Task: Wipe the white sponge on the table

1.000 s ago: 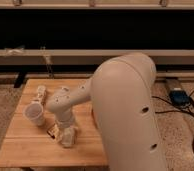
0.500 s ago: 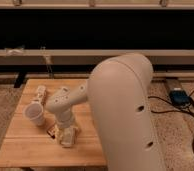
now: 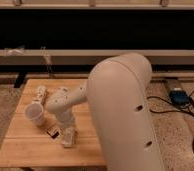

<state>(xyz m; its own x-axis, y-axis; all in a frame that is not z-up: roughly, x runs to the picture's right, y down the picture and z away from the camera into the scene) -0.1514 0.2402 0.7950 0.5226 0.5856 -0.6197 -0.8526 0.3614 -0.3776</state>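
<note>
The arm [image 3: 65,102] reaches down from the big cream shoulder housing to the front middle of the table [image 3: 20,150], wrist pointing almost straight down, likely so the gripper [image 3: 68,137] can press from above for a wiping stroke. The gripper sits low at the table surface, right on the white sponge [image 3: 68,141]; the claw is narrowed, but whether it is clamped on the sponge cannot be told, since gripper and sponge blur into one pale shape. The sponge looks like a small flat off-white block lying on the wood, near the front edge and mostly covered by the gripper. A dark brown bar [image 3: 53,132] lies just beside it to the left, apparently not involved. A white paper cup [image 3: 35,114] stands upright further left and back, apart from the sponge. Another pale object [image 3: 40,92] lies near the table's far edge, too unclear to name. Judged: the grasp step is in hand, wiping not yet started.
</note>
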